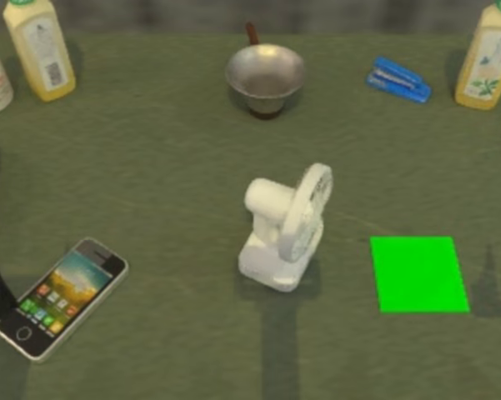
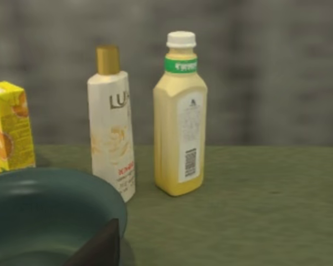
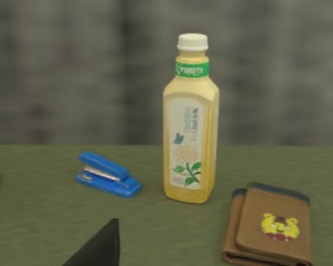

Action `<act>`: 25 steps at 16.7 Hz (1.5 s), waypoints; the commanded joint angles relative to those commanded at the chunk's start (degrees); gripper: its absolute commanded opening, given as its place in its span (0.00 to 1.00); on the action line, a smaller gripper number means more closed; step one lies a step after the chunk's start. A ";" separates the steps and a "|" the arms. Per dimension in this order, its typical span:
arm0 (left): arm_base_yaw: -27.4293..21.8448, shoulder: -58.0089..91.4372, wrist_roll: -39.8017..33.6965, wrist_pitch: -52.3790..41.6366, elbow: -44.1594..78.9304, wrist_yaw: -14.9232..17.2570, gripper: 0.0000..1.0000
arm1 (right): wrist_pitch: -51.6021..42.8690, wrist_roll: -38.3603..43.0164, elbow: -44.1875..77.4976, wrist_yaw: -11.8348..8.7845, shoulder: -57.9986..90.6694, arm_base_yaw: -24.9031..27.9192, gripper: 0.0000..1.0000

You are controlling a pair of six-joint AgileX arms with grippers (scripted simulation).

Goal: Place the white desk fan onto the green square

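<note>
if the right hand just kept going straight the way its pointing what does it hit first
Probably the tall yellow bottle with the white cap, which stands near the middle of the right wrist view. The blue stapler lies off to one side. Depth is unclear, so this is a guess.

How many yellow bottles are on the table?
2. One yellow plastic bottle with a white cap stands at the table's far left, beside a white bottle with a gold cap. Another yellow bottle with a flower label stands far right, near the blue stapler.
</note>
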 joint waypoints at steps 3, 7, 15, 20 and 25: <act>0.00 0.00 0.00 0.00 0.00 0.00 1.00 | -0.37 0.06 0.21 -0.01 0.47 0.15 1.00; 0.00 0.00 0.00 0.00 0.00 0.00 1.00 | -5.81 1.33 4.09 0.09 7.32 2.30 1.00; 0.00 0.00 0.00 0.00 0.00 0.00 1.00 | -26.13 10.94 30.24 0.83 34.38 11.21 1.00; 0.00 0.00 0.00 0.00 0.00 0.00 1.00 | -39.18 21.91 57.48 0.84 53.60 18.40 1.00; 0.00 0.00 0.00 0.00 0.00 0.00 1.00 | -52.47 35.08 86.78 0.65 74.10 25.55 1.00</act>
